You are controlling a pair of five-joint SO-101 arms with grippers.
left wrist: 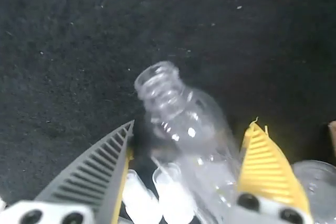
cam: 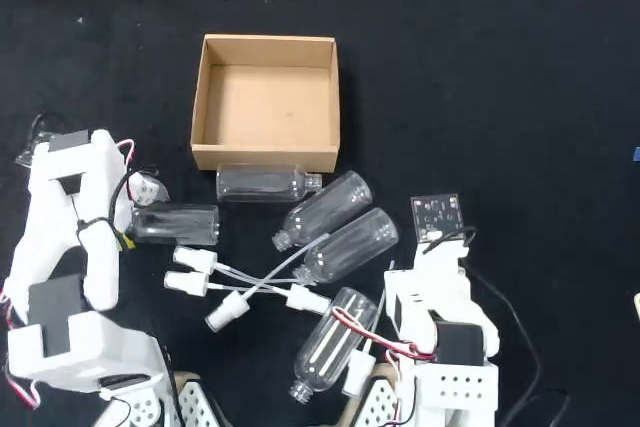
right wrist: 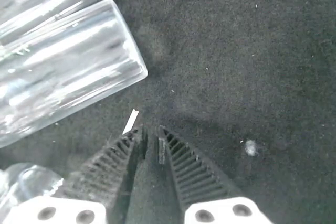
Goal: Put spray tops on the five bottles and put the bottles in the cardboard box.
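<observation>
- Nearest, the right gripper (right wrist: 149, 134) hangs low over the black table (cam: 500, 97), pinched almost closed on nothing.
- The left gripper (left wrist: 192, 124) stands spread around a capless bottle (left wrist: 178, 114), one side touching it and the other just apart.
- Loose spray tops (cam: 195, 259) lie tangled among four other bottles (cam: 322, 209).
- These lie on the table, just in front of the cardboard box (cam: 265, 157).

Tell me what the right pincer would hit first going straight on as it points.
Only the bare black table, as far as the picture shows. The right pincer points past the nearest bottle, which lies off to one side.
</observation>
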